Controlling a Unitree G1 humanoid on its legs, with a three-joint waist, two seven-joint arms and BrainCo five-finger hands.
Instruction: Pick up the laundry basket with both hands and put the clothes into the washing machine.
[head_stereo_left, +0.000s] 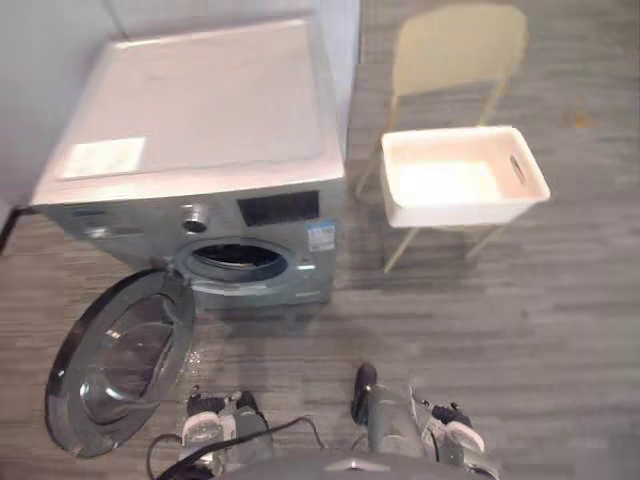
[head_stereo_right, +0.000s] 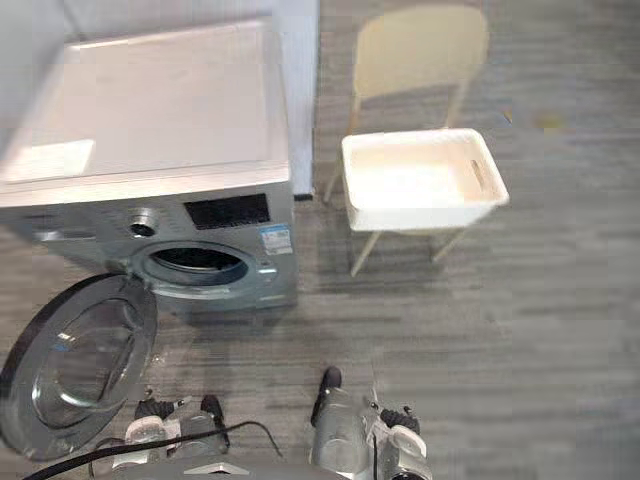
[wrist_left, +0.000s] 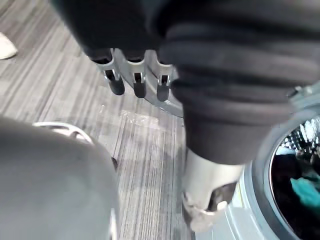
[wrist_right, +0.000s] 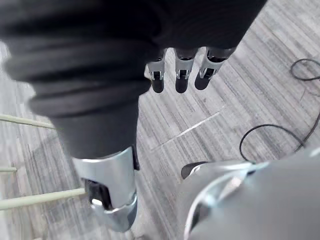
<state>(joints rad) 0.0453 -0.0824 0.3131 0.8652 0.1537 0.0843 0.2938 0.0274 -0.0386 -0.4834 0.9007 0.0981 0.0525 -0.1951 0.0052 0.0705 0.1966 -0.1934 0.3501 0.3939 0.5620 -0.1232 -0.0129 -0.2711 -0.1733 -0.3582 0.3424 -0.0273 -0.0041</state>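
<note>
We see the laundry basket (head_stereo_left: 460, 212) on a chair (head_stereo_left: 460, 45) just right of the washing machine (head_stereo_left: 200, 110), well apart from both hands. Left hand (wrist_left: 137, 82) and right hand (wrist_right: 182, 75) hang low in front of the machine, fingers straight, holding nothing. Clothes (wrist_left: 305, 192) lie in its drum.

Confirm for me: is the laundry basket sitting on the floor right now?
No, the laundry basket rests on the seat of the pale chair, to the right of the washing machine.
</note>
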